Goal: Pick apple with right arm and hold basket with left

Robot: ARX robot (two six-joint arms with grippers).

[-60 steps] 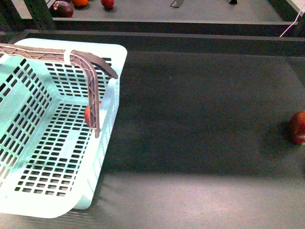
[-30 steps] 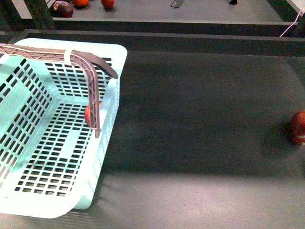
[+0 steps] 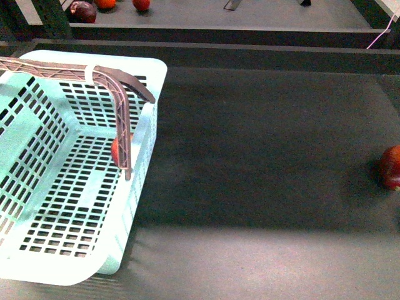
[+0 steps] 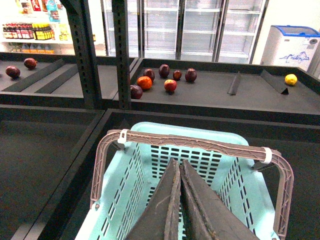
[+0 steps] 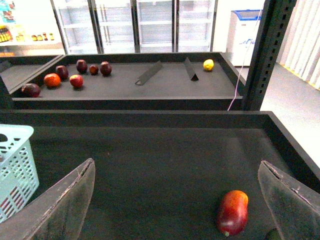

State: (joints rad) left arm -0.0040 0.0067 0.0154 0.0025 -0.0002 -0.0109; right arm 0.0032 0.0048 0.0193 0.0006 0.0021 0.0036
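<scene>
Presently, the right claw (image 5: 177, 202) is held spread toward the apple (image 5: 232, 212) at the desk's right edge, while the left claw (image 4: 180, 200) is pressed together over the basket (image 4: 150, 172), nothing gripped.

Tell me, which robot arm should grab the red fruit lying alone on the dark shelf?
The right arm, probably. Its open fingers frame the red fruit, which lies at the front view's far right. The left arm's fingers are pressed together above the basket, on the other side.
</scene>
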